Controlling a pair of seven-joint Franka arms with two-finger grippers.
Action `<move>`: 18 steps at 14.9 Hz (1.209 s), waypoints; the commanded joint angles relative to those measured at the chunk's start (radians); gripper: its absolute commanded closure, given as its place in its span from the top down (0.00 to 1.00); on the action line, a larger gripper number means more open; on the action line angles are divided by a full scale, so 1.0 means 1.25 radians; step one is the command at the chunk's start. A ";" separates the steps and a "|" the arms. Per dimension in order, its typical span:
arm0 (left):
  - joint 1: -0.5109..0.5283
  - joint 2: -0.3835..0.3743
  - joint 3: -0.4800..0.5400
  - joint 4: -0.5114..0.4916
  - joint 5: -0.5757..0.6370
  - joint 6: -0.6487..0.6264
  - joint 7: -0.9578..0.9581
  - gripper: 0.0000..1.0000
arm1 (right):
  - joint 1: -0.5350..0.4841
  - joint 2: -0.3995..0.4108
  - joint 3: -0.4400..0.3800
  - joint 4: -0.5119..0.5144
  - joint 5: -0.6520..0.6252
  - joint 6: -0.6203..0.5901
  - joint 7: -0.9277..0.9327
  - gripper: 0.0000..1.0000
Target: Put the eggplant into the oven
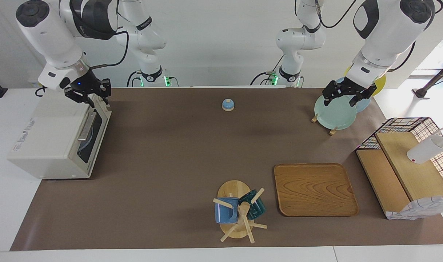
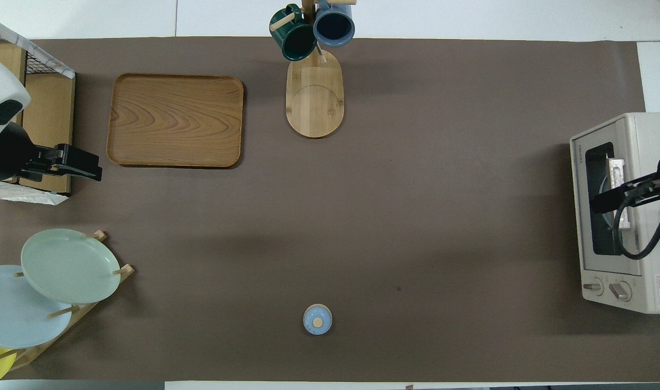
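The cream-white oven (image 1: 43,142) stands at the right arm's end of the table, its dark glass door (image 1: 92,134) shut and the bar handle (image 1: 86,127) across it. It also shows in the overhead view (image 2: 641,162). No eggplant is in view on the table or in either gripper. A pale round shape shows dimly through the glass. My right gripper (image 1: 98,102) hangs open and empty just over the oven's top edge at the door, and shows in the overhead view (image 2: 598,203). My left gripper (image 1: 340,102) is open and empty over the plate rack.
A rack with a green plate (image 1: 334,112), a blue plate and a yellow one stands at the left arm's end. A wooden tray (image 1: 314,189), a mug tree (image 1: 239,211) with two mugs, a small blue bell (image 1: 228,104) and a wire-and-wood shelf (image 1: 407,171) are on the brown mat.
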 commanded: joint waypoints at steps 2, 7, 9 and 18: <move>-0.003 -0.002 0.004 0.009 0.016 -0.011 0.001 1.00 | 0.017 0.010 0.000 0.037 0.011 -0.027 0.033 1.00; -0.003 -0.002 0.004 0.009 0.016 -0.011 0.001 1.00 | 0.059 0.062 -0.003 0.129 -0.004 -0.080 0.131 1.00; -0.003 -0.002 0.004 0.009 0.016 -0.011 0.002 1.00 | 0.059 0.060 -0.008 0.132 -0.005 -0.075 0.137 1.00; -0.003 -0.002 0.004 0.009 0.016 -0.011 0.002 1.00 | 0.061 0.059 -0.007 0.144 0.006 -0.055 0.143 1.00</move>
